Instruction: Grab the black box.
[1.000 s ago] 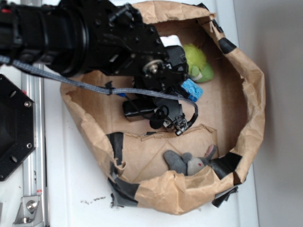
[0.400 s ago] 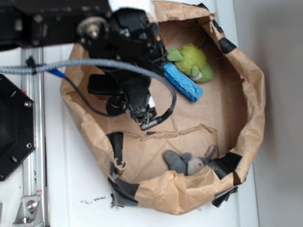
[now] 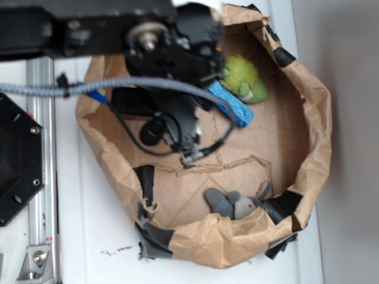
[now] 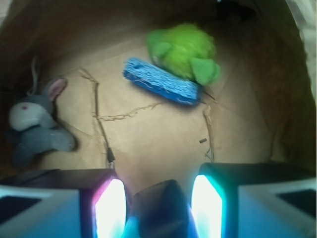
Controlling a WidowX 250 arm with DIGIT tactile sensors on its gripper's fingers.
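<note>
Wrist view: black box (image 4: 159, 208) between gripper (image 4: 157, 206) fingers.

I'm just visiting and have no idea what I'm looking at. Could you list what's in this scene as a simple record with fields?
Container: crumpled brown paper-lined bin patched with black tape
Held item: small glossy black box, sitting between the robot's two fingers
Gripper: closed on the black box
Blue item: ridged blue sponge, lying on the bin floor
Green item: fuzzy green plush toy, touching the sponge's far side
Grey item: grey plush rabbit, apart from the others
</note>
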